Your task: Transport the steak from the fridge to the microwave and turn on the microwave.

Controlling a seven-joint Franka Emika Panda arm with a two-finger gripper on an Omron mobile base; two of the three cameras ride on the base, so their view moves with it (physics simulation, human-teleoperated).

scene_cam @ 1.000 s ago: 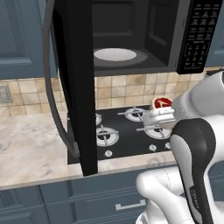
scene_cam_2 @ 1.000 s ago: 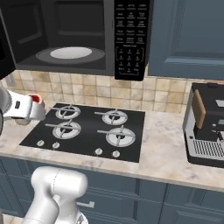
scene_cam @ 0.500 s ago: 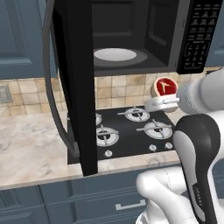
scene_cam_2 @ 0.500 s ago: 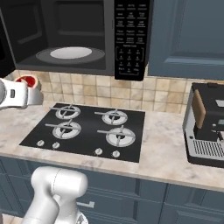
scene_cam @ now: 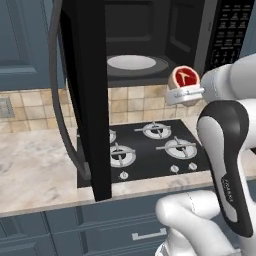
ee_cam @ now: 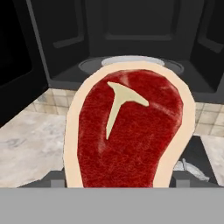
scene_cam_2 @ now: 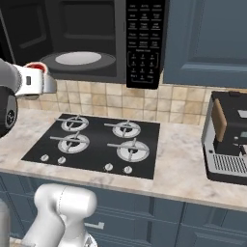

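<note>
- The steak is standing on its edge in the gripper, with its red face and pale fat rim turned toward the hand camera, where a white Y-shaped mark is showing on it.
- It is hanging in the air just in front of the open microwave, near the right lower corner of the opening as the left base view is showing it, and above the back part of the stovetop.
- The jaws are closing on the steak from its lower side and are holding it; the finger tips themselves are hiding behind the meat in the hand view.
- In the right base view only a small red part of the steak is showing above the white hand, at the left of the microwave.
- Inside the oven a white round turntable plate is lying flat.
- The microwave door is standing wide open and is swinging out toward the left camera.
- The keypad is sitting on the right side of the oven.
- A coffee machine is standing on the counter, well apart to the right of the stovetop.
</note>
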